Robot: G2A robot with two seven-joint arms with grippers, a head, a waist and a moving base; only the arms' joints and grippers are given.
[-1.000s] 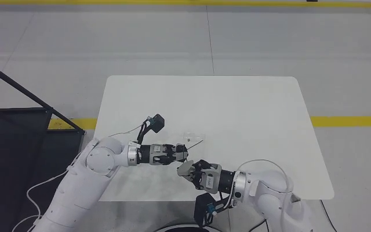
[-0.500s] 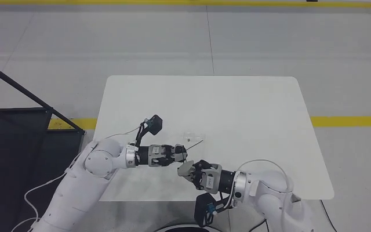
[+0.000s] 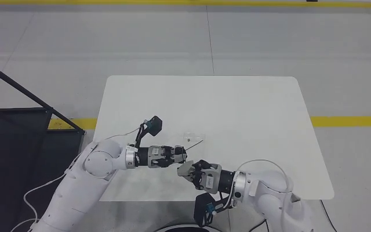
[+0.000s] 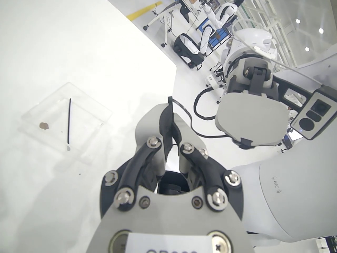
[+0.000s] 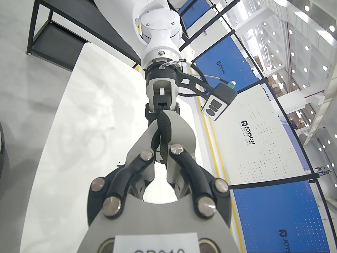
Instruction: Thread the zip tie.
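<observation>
A thin black zip tie arcs in the air between my two grippers above the near part of the white table. My left gripper is shut on one end, which pokes out past its fingertips. My right gripper is shut on the other end; in the left wrist view the right gripper shows a small black piece pinched at its tip. Seen from above, the left gripper and the right gripper are nearly tip to tip.
A shallow clear tray lies on the table just beyond the grippers. Inside the tray lie a second black zip tie and a small brown speck. The table's near edge runs close under both arms.
The left arm has shifted very slightly toward the near edge. Both grippers stay shut on the tie, tip to tip.
</observation>
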